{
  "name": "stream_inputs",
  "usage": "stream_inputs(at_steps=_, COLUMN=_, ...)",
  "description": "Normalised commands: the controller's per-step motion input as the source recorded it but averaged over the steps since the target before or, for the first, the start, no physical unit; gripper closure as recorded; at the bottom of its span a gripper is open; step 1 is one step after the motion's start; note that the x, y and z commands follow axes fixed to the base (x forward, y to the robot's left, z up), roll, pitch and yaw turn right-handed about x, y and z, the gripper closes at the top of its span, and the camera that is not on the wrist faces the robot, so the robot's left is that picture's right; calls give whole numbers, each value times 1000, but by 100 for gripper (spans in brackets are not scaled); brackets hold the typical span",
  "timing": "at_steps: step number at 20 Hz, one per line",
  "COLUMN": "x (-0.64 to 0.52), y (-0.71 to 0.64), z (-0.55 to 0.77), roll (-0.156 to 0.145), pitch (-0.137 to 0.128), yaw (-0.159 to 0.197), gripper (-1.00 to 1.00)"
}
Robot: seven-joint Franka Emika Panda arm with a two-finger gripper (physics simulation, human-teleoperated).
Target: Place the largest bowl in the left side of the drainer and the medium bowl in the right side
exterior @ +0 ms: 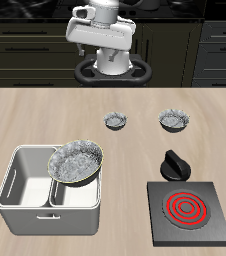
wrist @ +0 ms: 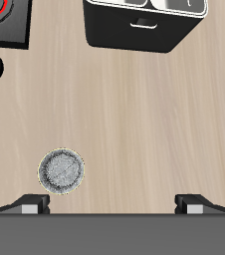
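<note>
Spreading wide and holding nothing, your gripper (wrist: 112,204) hangs with one small speckled grey bowl (wrist: 62,171) just beyond a fingertip (wrist: 30,204). Far ahead, the drainer (wrist: 144,30) is cut off by the frame. The largest bowl (exterior: 76,160) leans tilted across its centre wall.

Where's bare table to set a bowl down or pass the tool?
Free: the strip between the drainer and stove plate, and the wide band behind the drainer. Crowded: by the stove knob, and over the drainer, where the largest bowl lies tilted.
</note>
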Motion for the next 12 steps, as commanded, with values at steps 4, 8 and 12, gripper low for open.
stream_inputs(at_steps=4, x=-94, y=-100, z=-113, roll=-81, pitch=20, yaw=4, gripper=-100)
stream_inputs(at_steps=8, x=-15, y=105, z=-54, roll=-20, pitch=31, yaw=-29, gripper=-100)
stream_inputs(at_steps=12, x=105, y=392, z=-187, roll=-7, pitch=88, yaw=-4, gripper=-100)
